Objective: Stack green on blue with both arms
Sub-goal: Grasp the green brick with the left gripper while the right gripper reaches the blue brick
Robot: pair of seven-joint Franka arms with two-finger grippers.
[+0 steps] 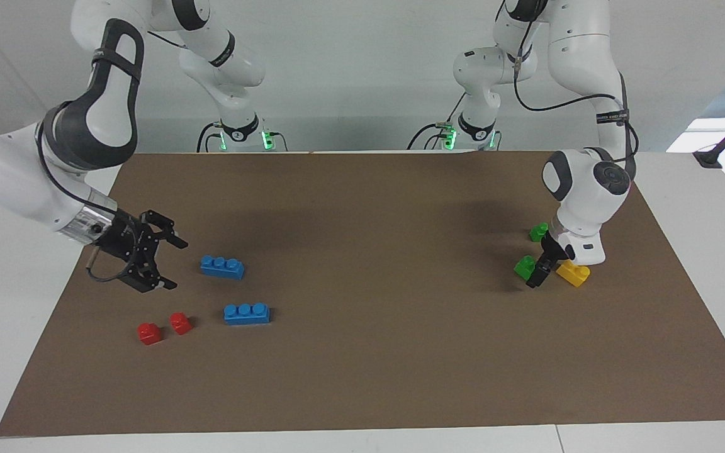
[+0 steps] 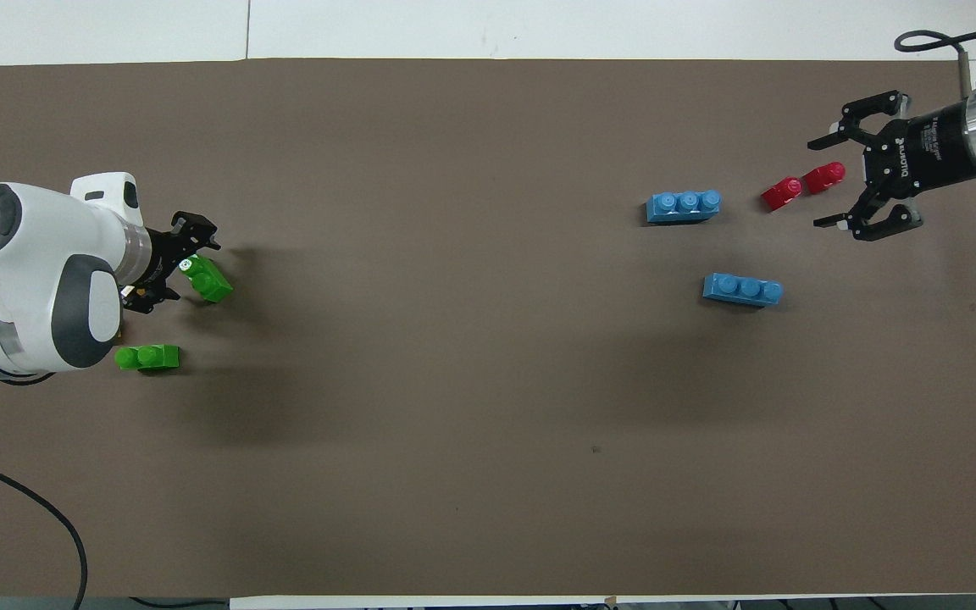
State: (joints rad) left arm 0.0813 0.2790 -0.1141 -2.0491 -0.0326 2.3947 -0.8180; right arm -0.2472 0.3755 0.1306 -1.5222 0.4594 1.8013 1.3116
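The left gripper (image 1: 542,267) is low over the brown mat (image 1: 362,377) at the left arm's end of the worktop, fingers spread and pointing down, right at one green brick (image 1: 525,267). From above, that green brick (image 2: 207,279) lies between the spread fingers, turned at a slant; whether the fingers touch it cannot be told, and nothing is clamped. A second green brick (image 1: 539,231) lies nearer to the robots, close by but apart from the first (its two studs show plainly in the overhead view (image 2: 147,357)). A yellow brick (image 1: 573,273) sits just beside the left gripper, partly under the arm's wrist.

At the right arm's end, the right gripper (image 1: 160,261) hangs above the mat with its fingers wide apart and holds nothing. One blue brick (image 1: 222,267) lies beside it toward the middle of the worktop; the other blue brick (image 1: 247,313) lies farther from the robots. Two red bricks (image 1: 164,328) rest side by side, farther from the robots than the right gripper. No green brick is on a blue one.
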